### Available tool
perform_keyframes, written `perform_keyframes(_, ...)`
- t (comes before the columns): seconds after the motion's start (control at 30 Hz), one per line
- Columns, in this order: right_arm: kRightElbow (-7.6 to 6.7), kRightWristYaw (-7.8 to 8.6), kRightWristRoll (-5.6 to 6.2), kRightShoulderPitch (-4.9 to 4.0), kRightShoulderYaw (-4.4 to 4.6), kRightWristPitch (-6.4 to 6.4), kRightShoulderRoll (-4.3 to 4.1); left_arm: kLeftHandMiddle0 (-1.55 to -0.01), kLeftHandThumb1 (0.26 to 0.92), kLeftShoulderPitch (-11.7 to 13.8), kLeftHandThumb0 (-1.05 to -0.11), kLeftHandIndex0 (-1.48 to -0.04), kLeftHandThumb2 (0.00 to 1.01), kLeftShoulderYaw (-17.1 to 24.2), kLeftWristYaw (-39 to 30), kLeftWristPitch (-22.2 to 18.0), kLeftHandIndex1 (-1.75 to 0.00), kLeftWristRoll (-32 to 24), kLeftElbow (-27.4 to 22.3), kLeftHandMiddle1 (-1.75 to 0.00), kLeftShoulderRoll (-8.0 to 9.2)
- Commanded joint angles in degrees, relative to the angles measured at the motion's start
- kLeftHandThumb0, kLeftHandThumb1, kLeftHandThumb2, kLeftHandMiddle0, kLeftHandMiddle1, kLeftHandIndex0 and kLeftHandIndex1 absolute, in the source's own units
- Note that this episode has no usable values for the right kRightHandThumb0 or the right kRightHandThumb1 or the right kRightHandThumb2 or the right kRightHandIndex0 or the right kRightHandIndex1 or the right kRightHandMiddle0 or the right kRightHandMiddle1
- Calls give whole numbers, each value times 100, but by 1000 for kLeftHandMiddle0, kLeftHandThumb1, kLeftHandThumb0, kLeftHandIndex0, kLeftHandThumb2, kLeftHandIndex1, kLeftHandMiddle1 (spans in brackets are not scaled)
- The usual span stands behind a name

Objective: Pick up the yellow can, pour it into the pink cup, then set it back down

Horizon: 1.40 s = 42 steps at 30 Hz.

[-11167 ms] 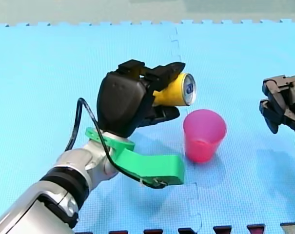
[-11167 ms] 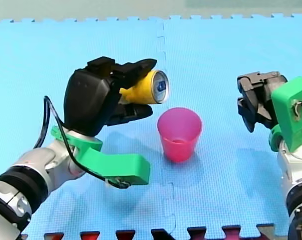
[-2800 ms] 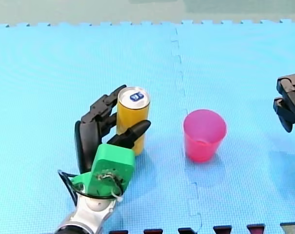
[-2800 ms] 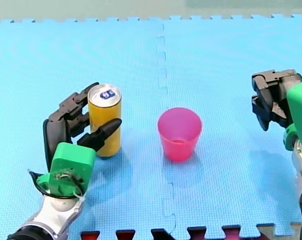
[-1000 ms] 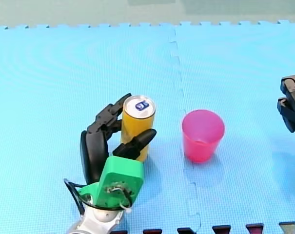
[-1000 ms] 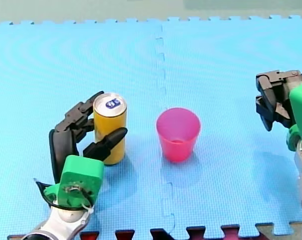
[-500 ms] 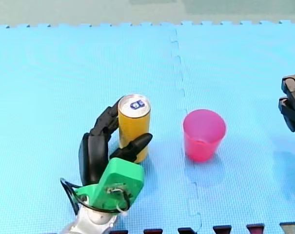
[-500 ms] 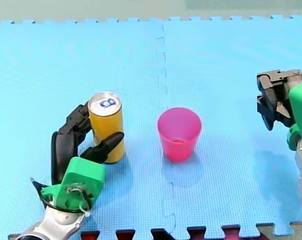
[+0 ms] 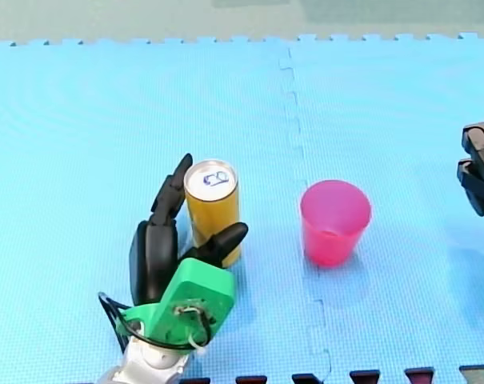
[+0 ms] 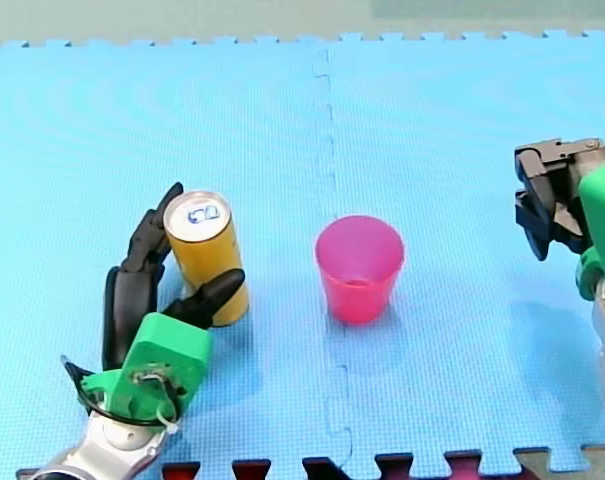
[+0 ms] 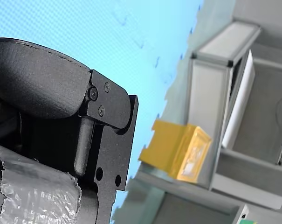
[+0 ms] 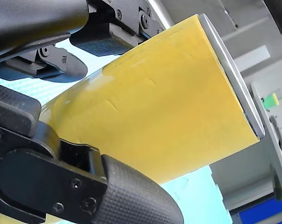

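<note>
The yellow can point(image 9: 213, 212) stands on the blue mat left of the pink cup point(image 9: 334, 221), its top leaning a little to the left. My left hand point(image 9: 212, 196) is around it and open. The fingers point(image 9: 171, 192) stretch up along the can's left side, and the thumb point(image 9: 224, 240) touches its lower front. In the second wrist view the can point(image 12: 150, 121) lies between the black fingers point(image 12: 43, 28) and the thumb point(image 12: 131, 196). My right hand point(image 10: 552, 205), shut and holding nothing, hovers at the right edge, well right of the cup point(image 10: 359, 266).
The blue foam mat point(image 9: 370, 104) has a seam point(image 9: 294, 120) running back from just left of the cup. Its toothed front edge point(image 10: 402, 465) is near me. The first wrist view looks past a black finger point(image 11: 61, 93) at grey shelving with a yellow box point(image 11: 178, 149).
My left hand's fingers have straightened off the can's side since half a second ago. The can has shifted a little to the left and now leans. The cup and right hand are unchanged.
</note>
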Motion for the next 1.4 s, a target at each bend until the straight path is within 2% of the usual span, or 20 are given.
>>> perform_keyframes(0.0, 14, -1, 20, -38, -25, 1, -41, -387, 921, 5, -1048, -320, 26, 14, -34, -11, 0, -43, -11, 0, 22)
perform_keyframes(0.23, 41, -14, -6, -60, -27, 18, -23, -375, 921, 11, -1048, -305, 24, 22, -139, 45, 0, -80, -34, 0, 107)
perform_keyframes(0.43, 48, -95, -57, -70, 1, 23, 6, -363, 921, -5, -1048, -285, 35, -12, -227, 112, 0, -80, -50, 0, 173)
perform_keyframes(0.7, 48, -199, -90, -60, 27, 6, 83, -331, 921, 13, -1048, -256, 49, -94, -530, 51, 1, -58, -121, 0, 377)
perform_keyframes(1.0, 37, -88, -10, -51, -33, -19, 121, -298, 921, 126, -1048, -237, 56, 83, -1128, -173, 0, -396, -220, 0, 456)
perform_keyframes(1.1, 33, -89, -2, -42, -42, -30, 131, -286, 921, 242, -1048, -227, 57, 84, -1300, -243, 0, -439, -300, 0, 553)
perform_keyframes(1.23, 37, -100, 4, -30, -59, -40, 140, -279, 921, 349, -1048, -211, 61, -104, -1230, -164, 1, -193, -406, 0, 725)
perform_keyframes(1.37, 42, -94, 11, -26, -78, -40, 143, -275, 921, 418, -1048, -199, 67, 80, -2001, -267, 0, -608, -461, 0, 666)
